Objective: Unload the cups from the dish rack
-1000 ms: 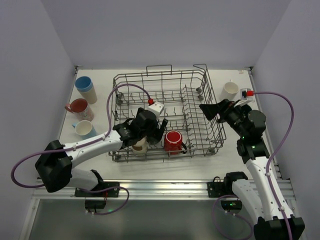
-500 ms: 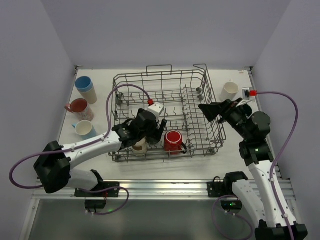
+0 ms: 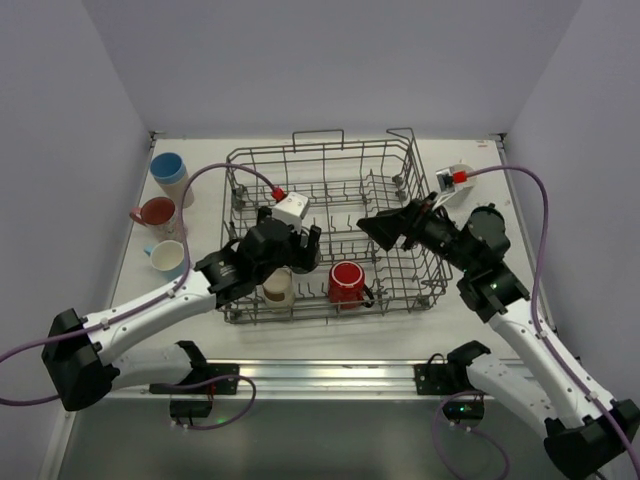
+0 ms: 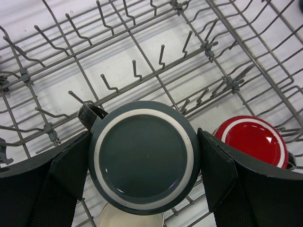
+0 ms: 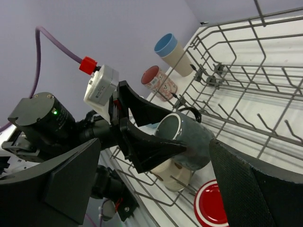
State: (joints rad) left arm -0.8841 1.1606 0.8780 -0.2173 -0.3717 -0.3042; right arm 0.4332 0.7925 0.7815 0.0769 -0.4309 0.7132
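Though seemingly airborne, grey mug (image 4: 144, 153) inside left claw (image 4: 144, 166)

the dish rack (image 3: 260, 152) is thin grey metal wire with a dull sheen. the dark grey mug (image 4: 144, 156) looks like smooth glazed ceramic, its base ringed by a paler band. the red cup (image 4: 251, 139) is glossy, with a similar pale ring. the left gripper (image 4: 144, 137) has matt black fingers (image 4: 71, 165), faintly grainy like plastic. the table (image 3: 340, 340) is smooth matt white.

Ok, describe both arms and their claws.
The left arm and right arm have white shells with black joints. The left claw and right claw have broad black fingers. A purple cable with a red plug feeds each white wrist box.
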